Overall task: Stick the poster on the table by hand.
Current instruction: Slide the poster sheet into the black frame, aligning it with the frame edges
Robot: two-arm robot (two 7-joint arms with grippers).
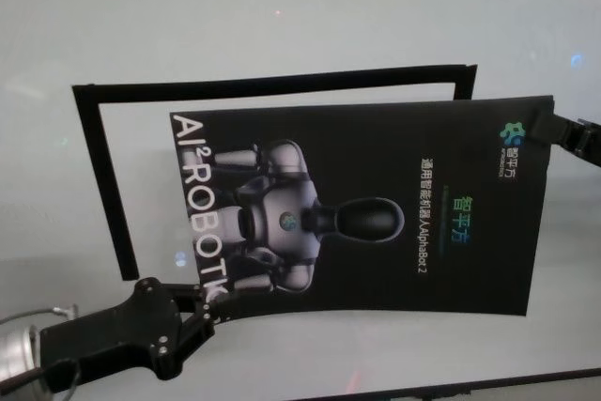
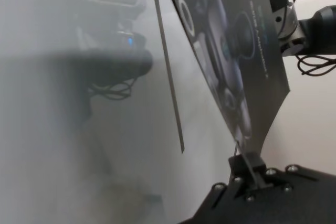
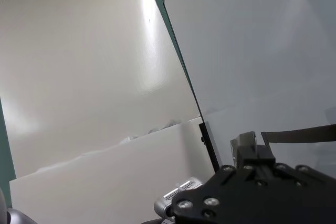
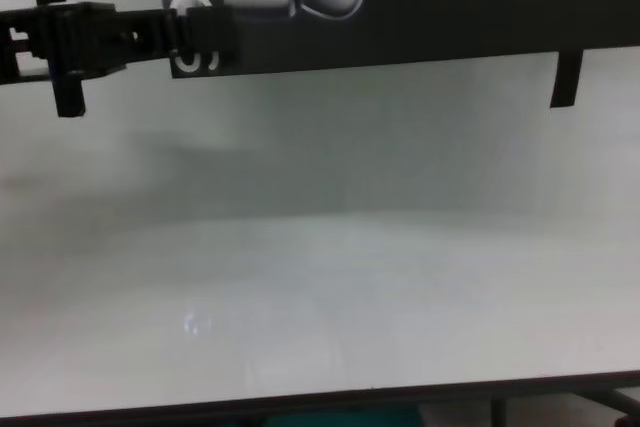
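Note:
The poster [image 1: 376,213], a black sheet with a grey-white robot picture and white letters, hangs stretched between my two grippers just above the white table [image 1: 282,7]. My left gripper [image 1: 208,300] is shut on its near left corner, by the big letters. My right gripper [image 1: 547,127] is shut on its far right corner. The left wrist view shows the poster [image 2: 247,61] slanting off the table from my left gripper [image 2: 247,165]. The chest view shows its near edge [image 4: 450,7] held by my left gripper [image 4: 200,35]. The right gripper [image 3: 248,149] also shows in its wrist view.
Narrow black strips lie on the table as a partial frame: one along the far side [image 1: 282,84], one down the left [image 1: 108,185], a short one at the far right [image 1: 465,82]. The poster covers part of this frame. The table's near edge [image 4: 320,399] is dark.

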